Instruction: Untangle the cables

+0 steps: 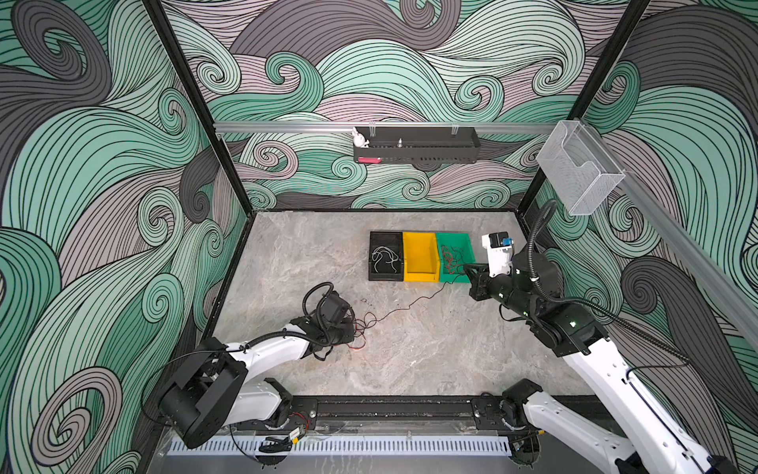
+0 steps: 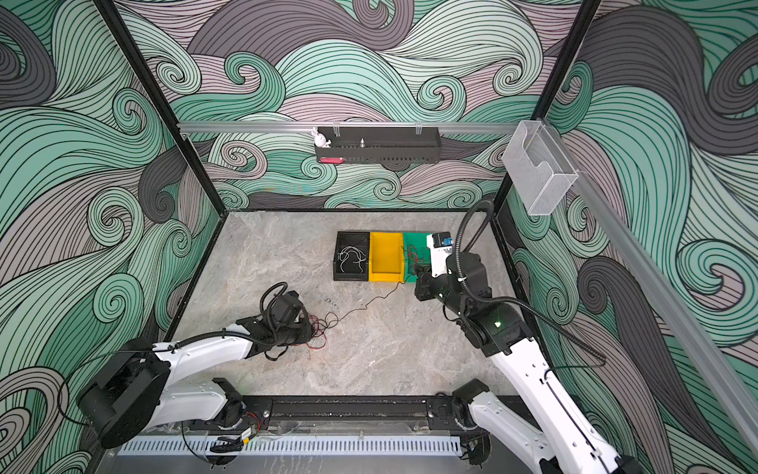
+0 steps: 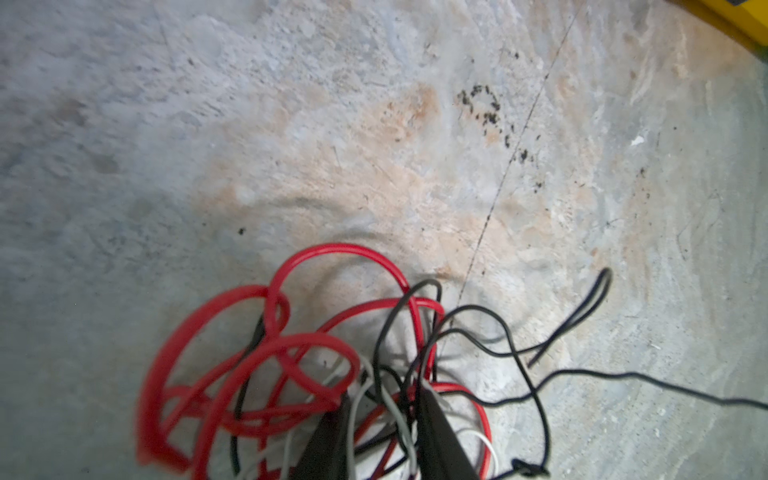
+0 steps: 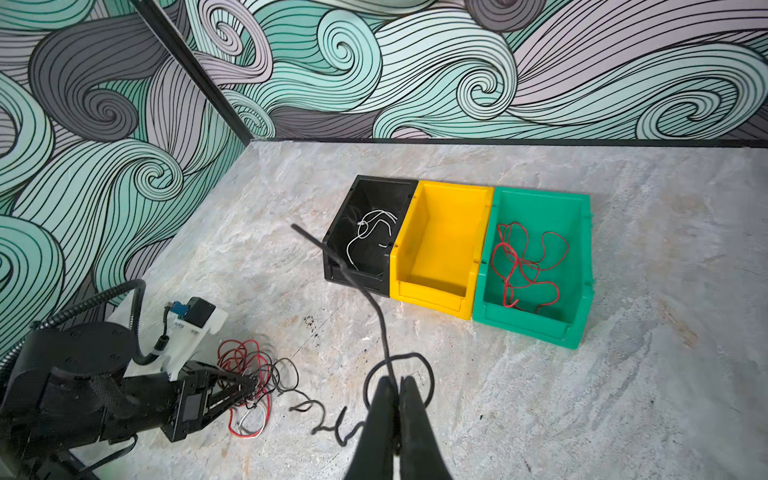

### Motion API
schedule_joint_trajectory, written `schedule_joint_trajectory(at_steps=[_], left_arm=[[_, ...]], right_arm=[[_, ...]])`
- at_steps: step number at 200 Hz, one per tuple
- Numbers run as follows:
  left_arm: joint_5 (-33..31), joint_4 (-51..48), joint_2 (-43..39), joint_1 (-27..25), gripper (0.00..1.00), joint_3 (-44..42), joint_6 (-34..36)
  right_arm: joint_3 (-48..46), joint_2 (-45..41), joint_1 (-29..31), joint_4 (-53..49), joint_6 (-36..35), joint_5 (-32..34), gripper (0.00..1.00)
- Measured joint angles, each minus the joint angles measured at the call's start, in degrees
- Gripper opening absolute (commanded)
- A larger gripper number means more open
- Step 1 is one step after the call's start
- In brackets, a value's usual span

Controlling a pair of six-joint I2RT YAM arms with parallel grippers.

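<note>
While pinching a thin black cable [image 4: 376, 307] in the right claw [image 4: 394, 380], straddles the red-black-white wire tangle [image 4: 243, 353] with the left claw [image 3: 384, 390] — grip unclear.

Walls [image 1: 369, 61] papered with big swirling waves in mint green, pale lilac and dark grey, all lined in black, close in a pale grey tabletop [image 1: 410, 361] veined like marble with faint tan patches. Black posts [image 1: 196, 102] stand at the back corners. A silvery rail [image 1: 287, 128] along the back wall carries a long black shelf [image 1: 430, 152] with a small white rabbit figure [image 1: 360, 138] at one end. A silvery-white wire-mesh holder [image 1: 578, 172] hangs on the right-hand wall. A white slotted strip [image 1: 369, 445] lines the front edge. The light is even, the shadows faint
</note>
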Motion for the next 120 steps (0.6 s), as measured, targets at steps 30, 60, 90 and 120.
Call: schedule_joint_trajectory(at_steps=[30,60,90,120], left_arm=[[0.1,-1.0,-1.3,0.1,0.3,-0.4,0.0],[0.1,-2.0,-2.3,0.6,0.3,-0.5,0.2],[0.7,-2.8,-3.8,0.8,0.36,-0.5,0.5],[1.7,-4.0,-6.7,0.8,0.46,-0.5,0.8]], right_arm=[[1.3,0.4,-3.8,-0.7,0.1,-0.4,0.06],[1.4,1.7,-6.8,-1.4,0.1,-1.0,0.06],[1.0,3.6,-7.4,-1.4,0.6,-3.3,0.06],[-2.5,5.1,-7.3,0.7,2.3,-7.8,0.06]])
